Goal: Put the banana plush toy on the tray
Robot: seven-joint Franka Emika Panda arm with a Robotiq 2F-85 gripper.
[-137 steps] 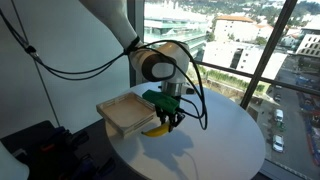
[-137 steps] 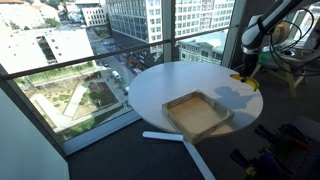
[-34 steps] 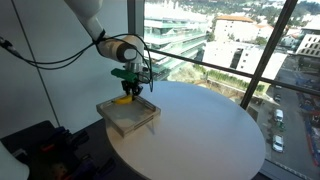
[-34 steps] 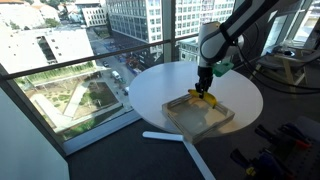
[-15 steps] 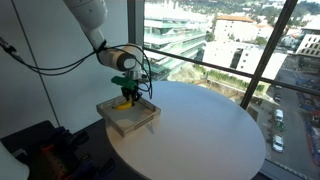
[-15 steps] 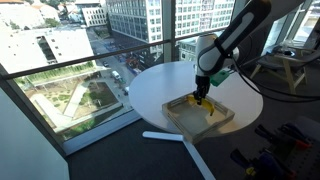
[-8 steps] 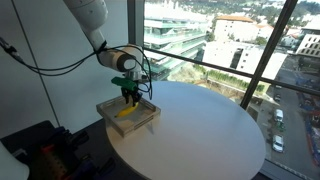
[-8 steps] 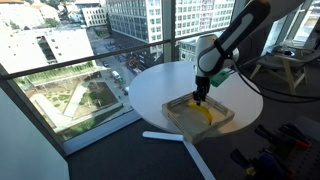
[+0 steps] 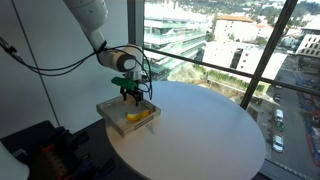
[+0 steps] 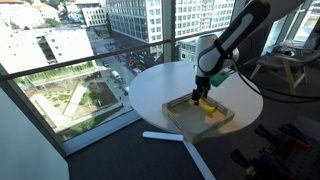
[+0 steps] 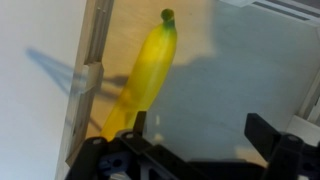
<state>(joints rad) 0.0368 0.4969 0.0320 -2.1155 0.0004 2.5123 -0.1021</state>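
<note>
The yellow banana plush toy (image 9: 137, 115) (image 10: 208, 108) lies on the greyish base of the square wooden tray (image 9: 108, 109) (image 10: 180, 122), free of any grip. My gripper (image 9: 131, 97) (image 10: 201, 98) hangs just above it, open and empty. In the wrist view the banana plush toy (image 11: 148, 70) stretches along the tray's wooden side (image 11: 93, 60), with its lower end near one of my fingers (image 11: 140, 125). The gripper (image 11: 200, 122) stands wide, and only bare tray base shows between its fingertips.
The tray sits near the rim of a round white table (image 9: 210, 135) (image 10: 150, 90) next to tall windows (image 9: 230, 40). Black equipment (image 9: 45, 145) stands on the floor by the table. A white bar (image 10: 165, 137) lies on the floor below the table edge.
The jaws went from shut on the banana to wide open. The banana dropped from between the fingers onto the tray base. The arm moved sideways to the tray and slightly down.
</note>
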